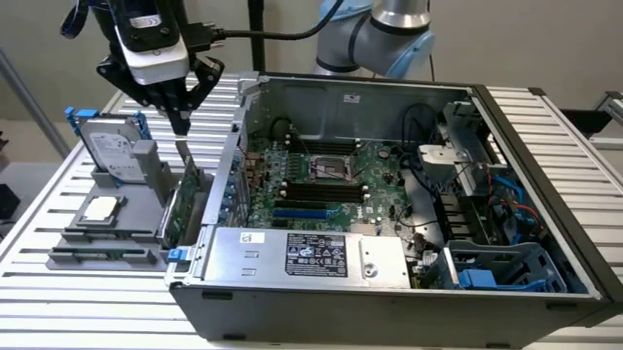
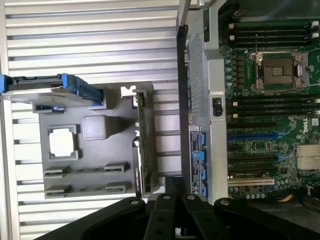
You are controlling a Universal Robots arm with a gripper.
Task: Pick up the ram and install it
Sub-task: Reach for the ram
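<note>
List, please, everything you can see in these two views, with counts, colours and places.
table: one, white, slatted, under everything.
computer case: one, grey, open, on the table.
motherboard: one, green, inside the case.
processor socket: one, silver-framed, mid-motherboard.
power supply: one, grey, labelled, along the case wall nearest the exterior camera.
parts tray: one, grey, beside the case on the exterior view's left.
hard drive: one, silver with blue rails, upright in the tray.
processor chip: one, silver, flat in the tray.
expansion card: one, green, on edge at the tray's case side.
arm: one, silver and light blue, behind the case.
hand: one, black, above the expansion card.
</note>
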